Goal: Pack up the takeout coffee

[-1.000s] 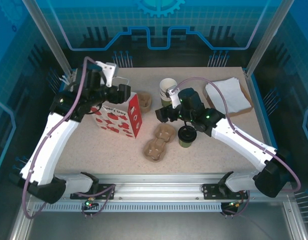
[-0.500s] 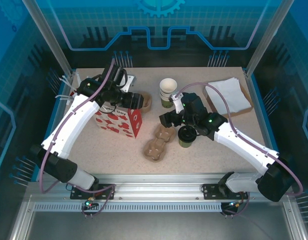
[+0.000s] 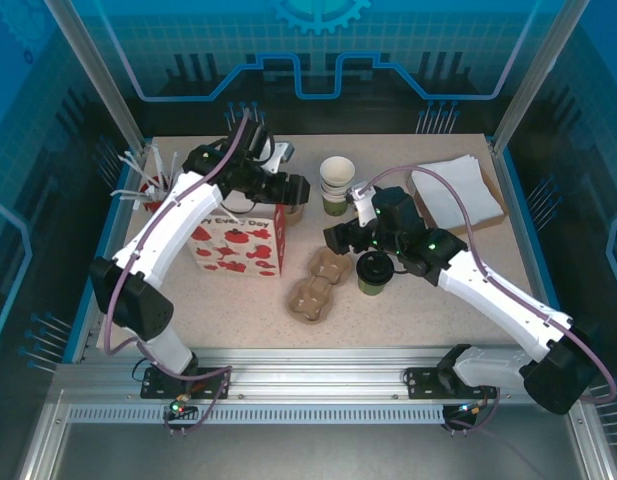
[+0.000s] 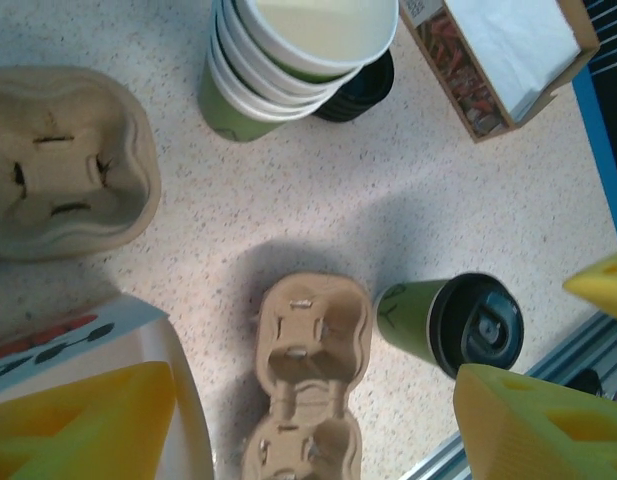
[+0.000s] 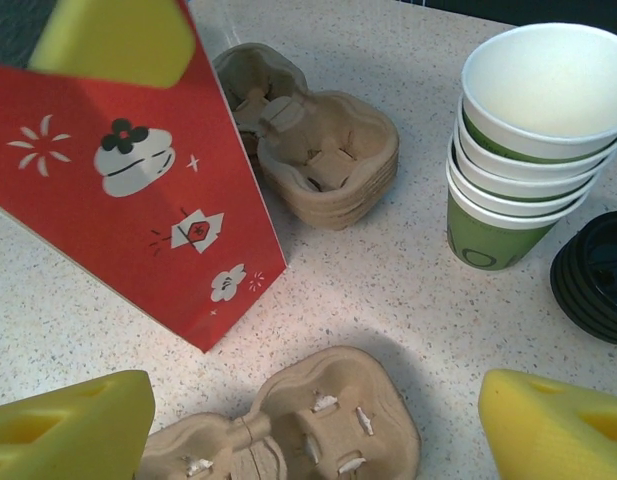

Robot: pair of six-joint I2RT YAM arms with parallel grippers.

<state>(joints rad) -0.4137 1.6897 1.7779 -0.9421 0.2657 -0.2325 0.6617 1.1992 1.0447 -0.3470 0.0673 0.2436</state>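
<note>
Left arm has swung from paper bag's (image 3: 243, 240) left side across its top. Left pincer (image 3: 291, 190) sits at bag's far right corner, spread wide, empty. Right pincer (image 3: 338, 238) released, empty, near lidded takeout coffee (image 3: 373, 272). Coffee stands on table (image 3: 228, 305), just beside cardboard cup carrier (image 3: 318, 282), outside bag. Judgement: packing not begun; grasp and loading remain.

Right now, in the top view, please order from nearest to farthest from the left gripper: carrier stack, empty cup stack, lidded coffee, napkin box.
From the left gripper:
1. Carrier stack, partly under it.
2. Empty cup stack, to its right.
3. Lidded coffee, right and toward the front.
4. Napkin box, far right.
</note>
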